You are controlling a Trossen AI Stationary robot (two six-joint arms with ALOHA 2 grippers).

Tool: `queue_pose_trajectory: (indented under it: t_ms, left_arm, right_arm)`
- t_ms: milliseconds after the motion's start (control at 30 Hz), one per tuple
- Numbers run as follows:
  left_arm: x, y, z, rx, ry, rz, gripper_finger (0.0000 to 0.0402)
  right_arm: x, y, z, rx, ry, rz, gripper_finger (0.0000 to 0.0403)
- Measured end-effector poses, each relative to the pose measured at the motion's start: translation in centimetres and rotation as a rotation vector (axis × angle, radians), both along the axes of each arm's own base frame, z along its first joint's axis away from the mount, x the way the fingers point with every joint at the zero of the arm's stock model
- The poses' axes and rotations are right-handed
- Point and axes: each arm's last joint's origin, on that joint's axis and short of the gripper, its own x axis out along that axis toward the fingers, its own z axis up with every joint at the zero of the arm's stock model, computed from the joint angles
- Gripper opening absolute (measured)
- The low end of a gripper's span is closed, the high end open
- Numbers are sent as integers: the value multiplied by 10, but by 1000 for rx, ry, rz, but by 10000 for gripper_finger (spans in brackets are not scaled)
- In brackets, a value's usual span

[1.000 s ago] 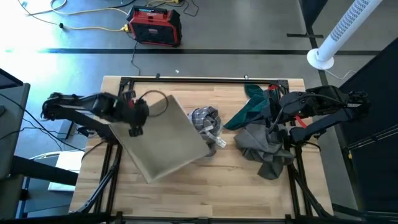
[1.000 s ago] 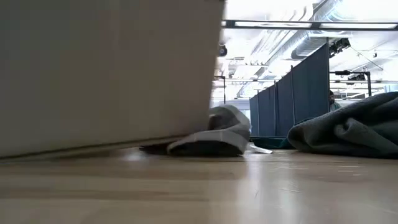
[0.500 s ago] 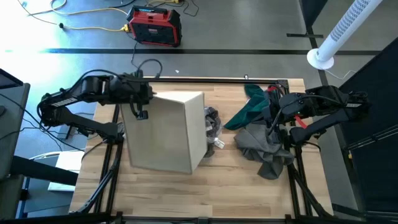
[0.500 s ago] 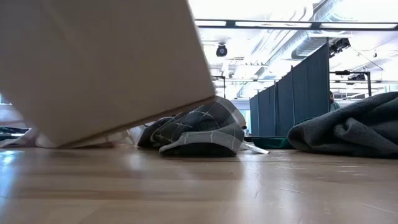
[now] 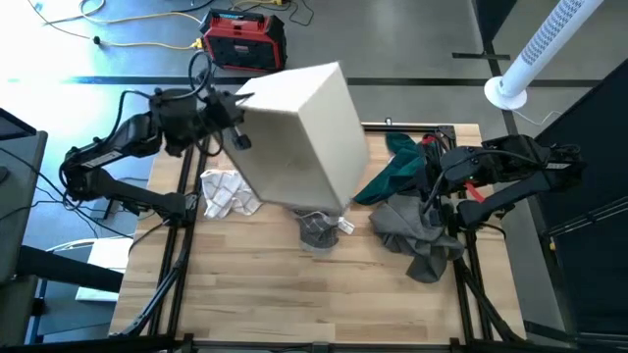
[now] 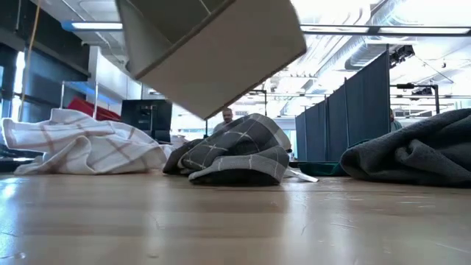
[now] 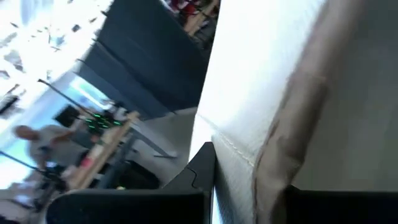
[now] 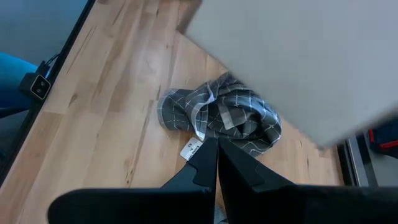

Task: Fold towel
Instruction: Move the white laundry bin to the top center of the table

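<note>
A beige fabric box [image 5: 299, 137] hangs tipped above the table's far middle, its open side [image 6: 165, 29] facing the near left. My left gripper [image 5: 235, 126] is shut on it. A white checked towel [image 5: 228, 191] lies crumpled on the table at the left, also in the low view [image 6: 81, 147]. A grey checked towel [image 5: 319, 230] lies bunched at the middle, partly under the raised box [image 8: 292, 68]. My right gripper [image 8: 216, 163] waits shut above the right side, pointing toward the grey towel [image 8: 224, 118]. My left gripper pinches the box's wall at its stitched rim [image 7: 249, 165] between its two fingers, coming roughly level from the table's left. The box is lifted clear of the table and tilted, jutting out to the right of the fingers.
A heap of dark grey cloth [image 5: 417, 235] and a teal cloth [image 5: 392, 167] lie at the table's right, by my right arm. The near half of the wooden table [image 5: 294, 304] is bare. A red case [image 5: 243, 41] stands on the floor beyond the far edge.
My left gripper has risen and swung toward the table's far edge, turning as it went. The box has gone from lying on the table to hanging tipped and clear of it. The white towel now shows where the box lay.
</note>
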Motion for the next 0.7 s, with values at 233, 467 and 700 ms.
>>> queue_pose_trajectory:
  t_ms: [233,467,700]
  left_arm:
    - [27,49,-12,69,66,88,0]
    - [52,124,-39,-145,98,106,0]
    - [71,161,-57,-420,95,89,1]
  right_arm:
    - [0,0,0,1,0,-1,0]
    - [0,0,0,18,6,-18,0]
    - [-1,0,0,18,6,-18,0]
